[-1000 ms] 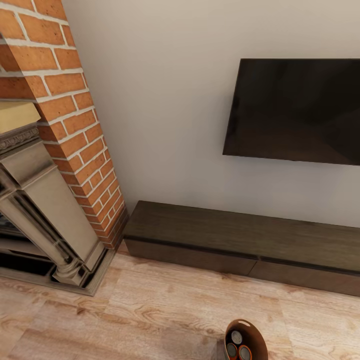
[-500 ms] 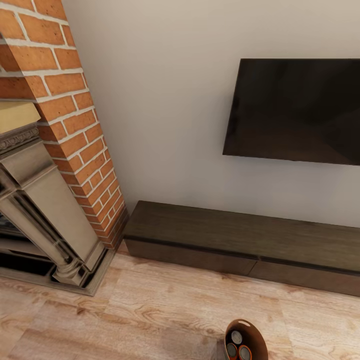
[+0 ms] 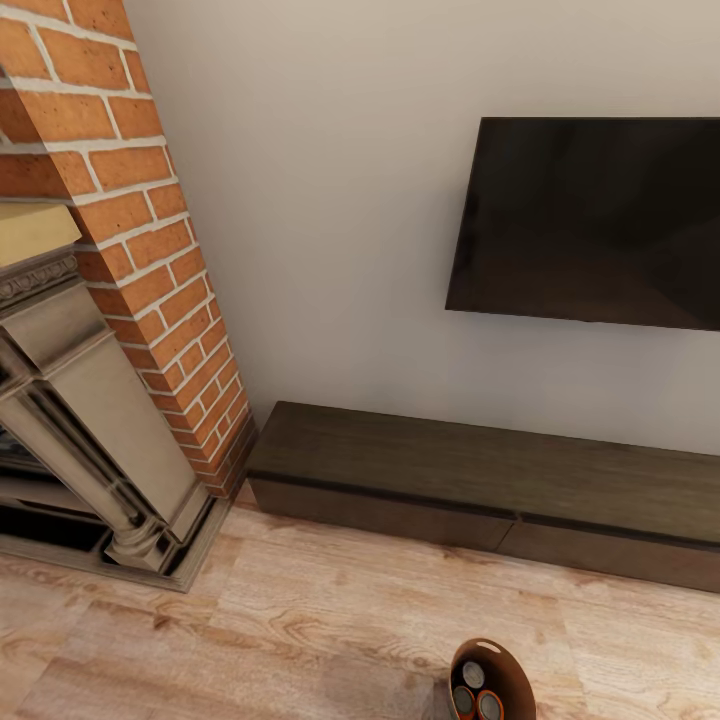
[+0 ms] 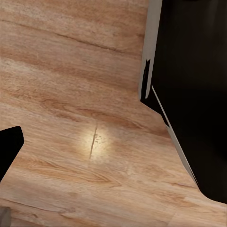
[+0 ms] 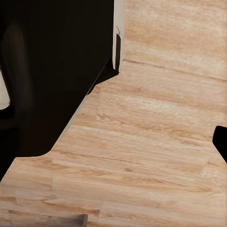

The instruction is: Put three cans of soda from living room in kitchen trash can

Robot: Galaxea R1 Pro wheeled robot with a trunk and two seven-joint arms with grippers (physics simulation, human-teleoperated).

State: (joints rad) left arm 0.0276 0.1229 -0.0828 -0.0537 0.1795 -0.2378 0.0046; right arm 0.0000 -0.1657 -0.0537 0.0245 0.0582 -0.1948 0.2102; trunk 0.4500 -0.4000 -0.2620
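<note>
Of the left gripper (image 4: 9, 146) the left wrist view catches one dark fingertip at the frame's edge and a large dark shape on the opposite side, over plank floor, and of the right gripper (image 5: 220, 142) the right wrist view gives the same, so I cannot tell whether either is spread or pressed together, or pinching anything. In the head view the trash can (image 3: 491, 681) sits at the bottom edge of the frame, on or just above the wood floor (image 3: 300, 620), its copper-brown inside open to the camera; grey can tops (image 3: 473, 676) sit inside it, three as far as I can count, one with an orange side. Beyond it are the long dark low cabinet (image 3: 480, 475), the wall TV (image 3: 590, 220) and the red-brick fireplace (image 3: 140, 230), so this is the living room. My reading is that the cans are already in the bin and the step in hand is getting bin and cans to the kitchen. The next move likely calls for turning the base away from this wall while keeping the bin level so nothing tips out.
</note>
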